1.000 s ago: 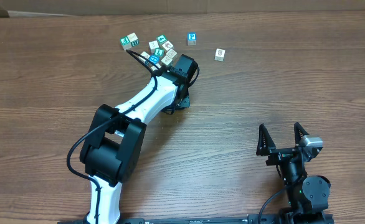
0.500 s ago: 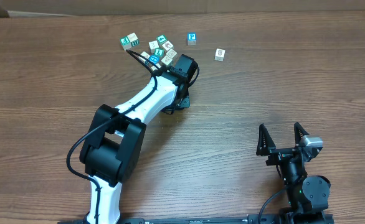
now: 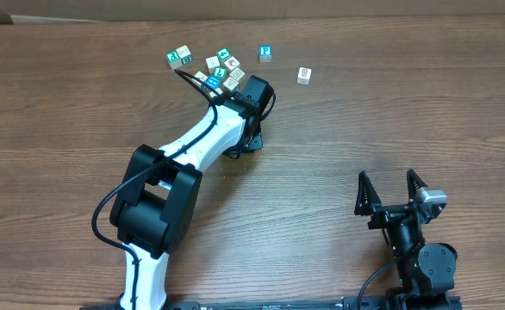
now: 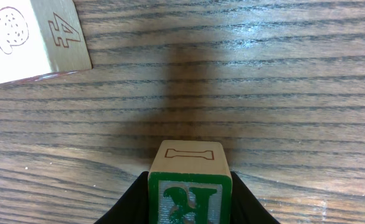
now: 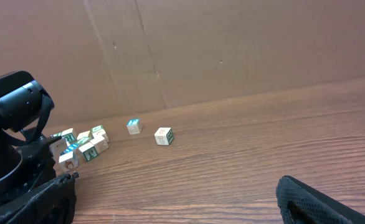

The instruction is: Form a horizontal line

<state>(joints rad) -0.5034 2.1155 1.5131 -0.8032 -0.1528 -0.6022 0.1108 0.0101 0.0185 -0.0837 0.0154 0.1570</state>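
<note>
My left gripper [image 4: 190, 202] is shut on a wooden cube with a green letter face [image 4: 190, 186]. Its black fingers [image 4: 129, 208] press both sides of the cube, just over the wood. From overhead, the left gripper [image 3: 233, 85] is just in front of a loose cluster of alphabet cubes [image 3: 218, 71] at the table's far side. No horizontal line is in view; the cubes lie scattered. A tan cube marked "4" [image 4: 30, 37] lies ahead to the left. My right gripper [image 3: 392, 191] stands open and empty near the front right.
A blue-marked cube [image 3: 265, 53] and a pale cube [image 3: 303, 76] lie apart, right of the cluster. A green-and-teal cube [image 3: 179, 58] sits at its left end. A cardboard wall [image 5: 232, 50] rises behind the table. The left arm [image 3: 175, 164] stretches diagonally across the table's middle.
</note>
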